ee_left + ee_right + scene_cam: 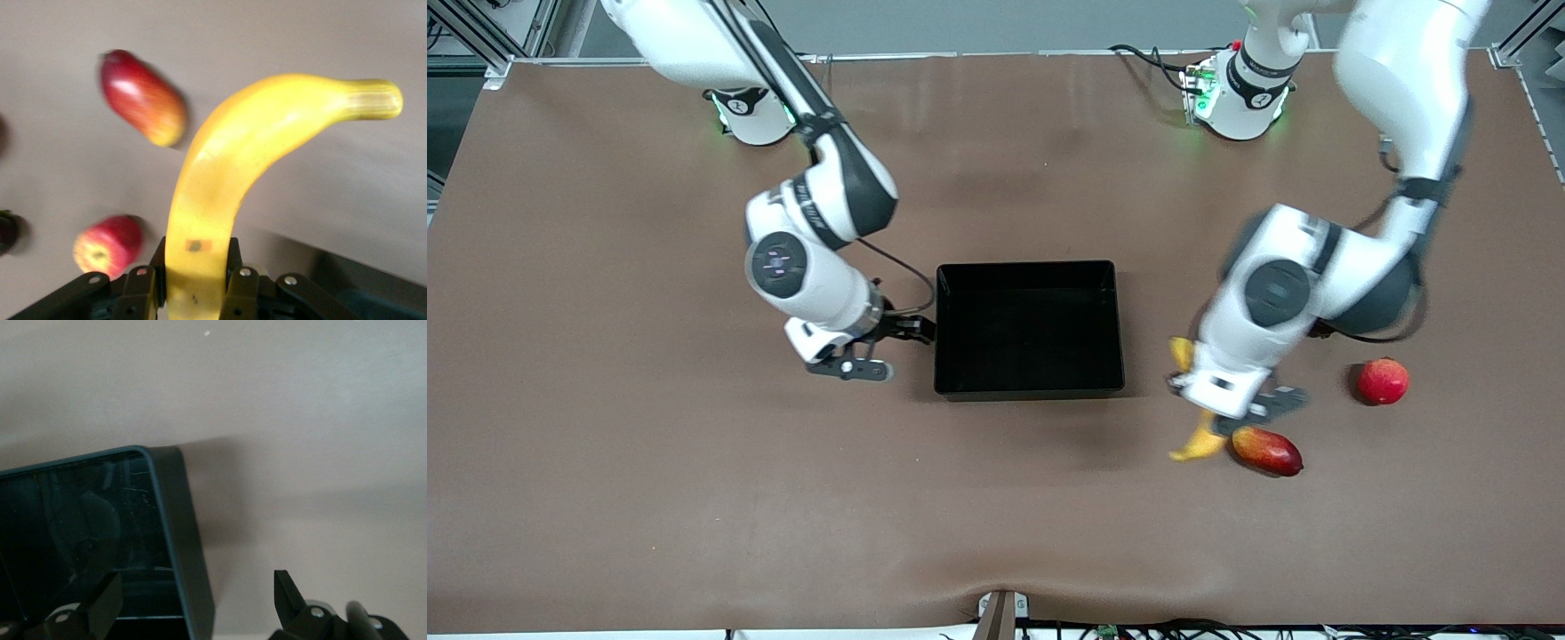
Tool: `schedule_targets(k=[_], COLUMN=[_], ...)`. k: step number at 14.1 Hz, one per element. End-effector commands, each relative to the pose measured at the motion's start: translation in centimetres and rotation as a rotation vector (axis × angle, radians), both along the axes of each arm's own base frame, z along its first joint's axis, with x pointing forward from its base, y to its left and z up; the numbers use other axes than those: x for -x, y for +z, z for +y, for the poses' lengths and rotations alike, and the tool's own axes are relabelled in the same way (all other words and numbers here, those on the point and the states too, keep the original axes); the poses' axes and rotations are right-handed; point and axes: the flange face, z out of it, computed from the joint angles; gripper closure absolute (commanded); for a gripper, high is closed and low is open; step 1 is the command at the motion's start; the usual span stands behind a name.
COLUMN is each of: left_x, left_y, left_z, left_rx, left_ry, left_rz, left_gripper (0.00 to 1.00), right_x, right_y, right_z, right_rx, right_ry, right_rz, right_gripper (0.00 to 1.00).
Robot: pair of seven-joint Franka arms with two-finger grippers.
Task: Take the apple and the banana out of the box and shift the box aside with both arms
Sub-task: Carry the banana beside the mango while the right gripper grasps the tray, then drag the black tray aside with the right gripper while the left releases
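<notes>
My left gripper [1215,407] is shut on the yellow banana [1197,443], well above the table between the box and the mango. In the left wrist view the fingers [235,267] clamp the banana [220,167] around its middle. The small red apple [1383,380] lies on the table toward the left arm's end and also shows in the left wrist view [107,245]. The black box [1028,382] sits mid-table. My right gripper [914,331] is open at the box's wall on the right arm's side. In the right wrist view that gripper [193,603] straddles the wall [190,547].
A red-and-yellow mango [1267,451] lies beside the banana's nearer tip, nearer the front camera than the apple, and shows in the left wrist view [143,97]. The brown table [694,489] stretches around the box.
</notes>
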Motion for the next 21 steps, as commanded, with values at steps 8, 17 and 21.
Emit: schedule_targets(k=[8, 17, 21], left_x=[-1.9, -2.2, -1.9], left_y=[-4.4, -13.1, -15.0], left_z=[14.4, 20.6, 21.5], left_rx=[0.02, -0.016, -0.067], left_ry=[0.233, 0.254, 0.212], left_rz=[0.041, 0.058, 0.076], left_gripper=[1.0, 1.0, 0.72], right_x=[0.4, -1.8, -4.7], right_y=[-5.7, -1.4, 3.1], right_z=[2.0, -0.8, -5.2], right_rx=[0.06, 0.048, 0.053], right_ry=[0.03, -0.01, -0.052], right_rz=[-0.025, 0.008, 0.073], right_gripper=[1.0, 1.0, 1.0])
